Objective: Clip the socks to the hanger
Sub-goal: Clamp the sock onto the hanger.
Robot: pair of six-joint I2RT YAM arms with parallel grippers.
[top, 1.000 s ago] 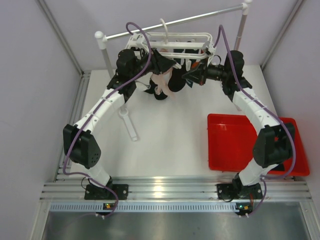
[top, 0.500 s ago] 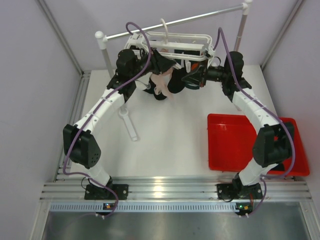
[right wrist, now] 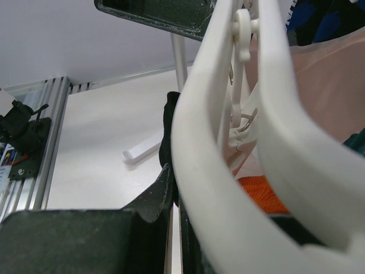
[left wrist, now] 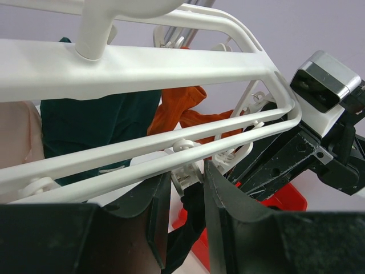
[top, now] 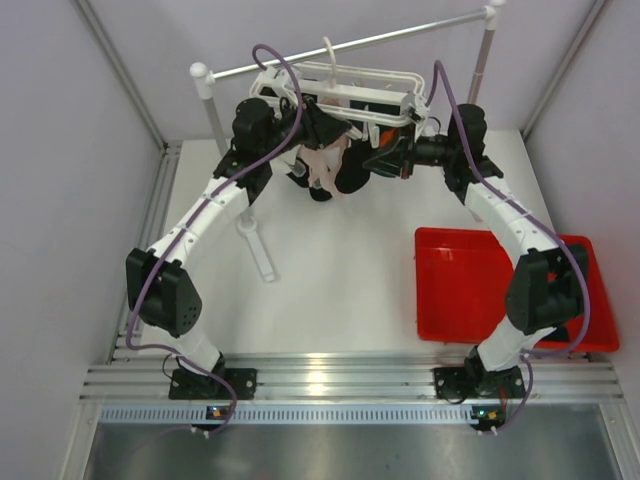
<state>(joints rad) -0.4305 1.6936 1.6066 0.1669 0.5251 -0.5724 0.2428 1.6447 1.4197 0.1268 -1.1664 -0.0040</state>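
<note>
We see a smooth white tabletop [top: 330, 290], and over its far edge a long grey metal rail [top: 380, 37] on two white-capped posts. A glossy red plastic tray [top: 465, 290], shallow and rectangular, sits at the right edge, towards the near corner.

The hanger [top: 345, 92], an oblong frame of rounded white plastic rails with a curved hook, hangs from the rail above the far edge. In the left wrist view, soft knit socks dangle beneath its rails: a dark teal sock [left wrist: 97, 123], a crumpled orange sock [left wrist: 179, 108] just beside it, and a pale pink sock [left wrist: 16, 140] at the left border. From above, a black sock [top: 352, 176] droops beside the pink one, under the hanger.

The right end effector [top: 378, 158] is closed tight on the black sock's upper edge, just under the frame. The left end effector [left wrist: 186, 191] stands narrow, its matte black fingers [left wrist: 157, 220] pinching a small white clip [left wrist: 185, 176] below the lower rail.
</note>
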